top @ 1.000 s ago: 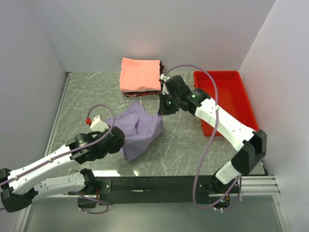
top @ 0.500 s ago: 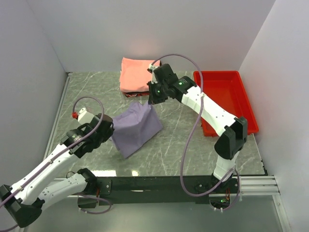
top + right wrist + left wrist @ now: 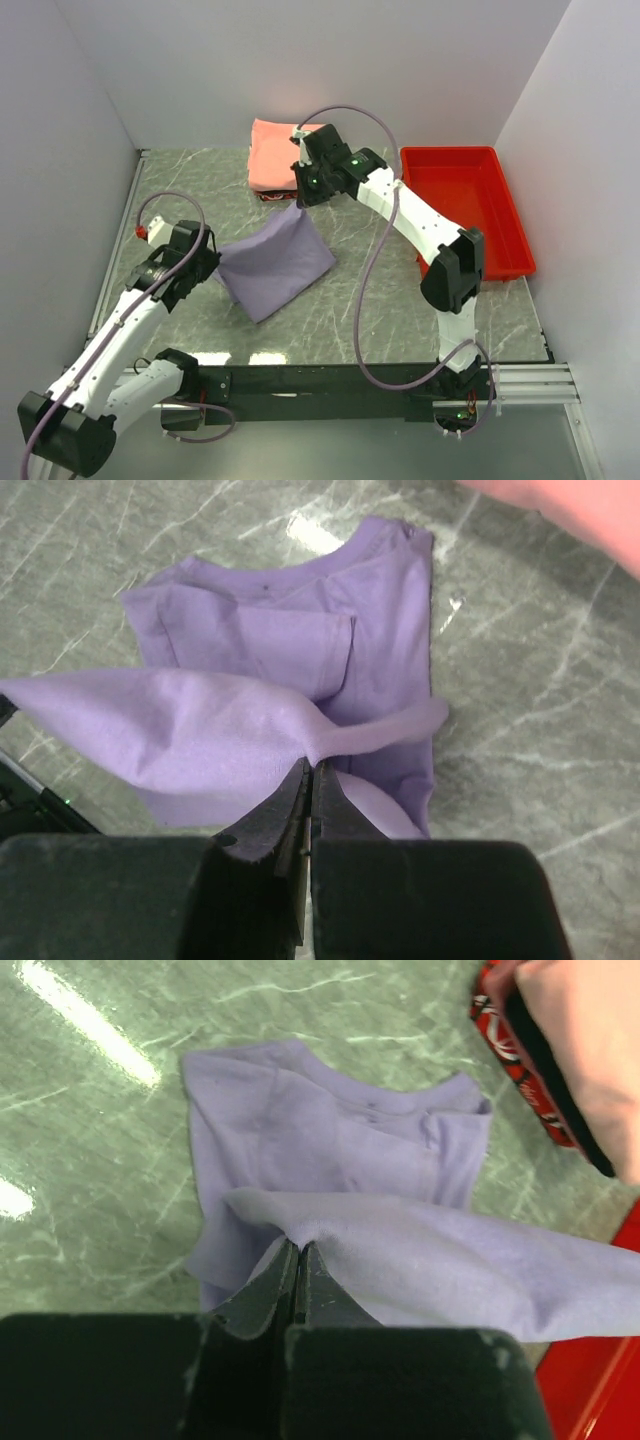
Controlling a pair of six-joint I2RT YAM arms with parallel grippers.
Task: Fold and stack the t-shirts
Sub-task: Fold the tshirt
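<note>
Carefully now: my left gripper point(image 3: 297, 1256) and right gripper point(image 3: 309, 770), both pinched on the lavender t-shirt point(image 3: 272, 268), should hold its edge taut and level.

My top camera sits high behind the arm bases point(image 3: 180, 372), which lie at 6 o'clock. It looks down over the whole table point(image 3: 200, 190) toward the back wall point(image 3: 330, 60) at 12. Each wrist camera looks along its own gripper from very close to the cloth. The left gripper point(image 3: 297, 1250) and right gripper point(image 3: 308, 765) fill my 6 o'clock edge. All three views share the purple shirt point(image 3: 270, 268) and the pink stack point(image 3: 285, 150), which is at 1 o'clock in both wrist views.
</note>
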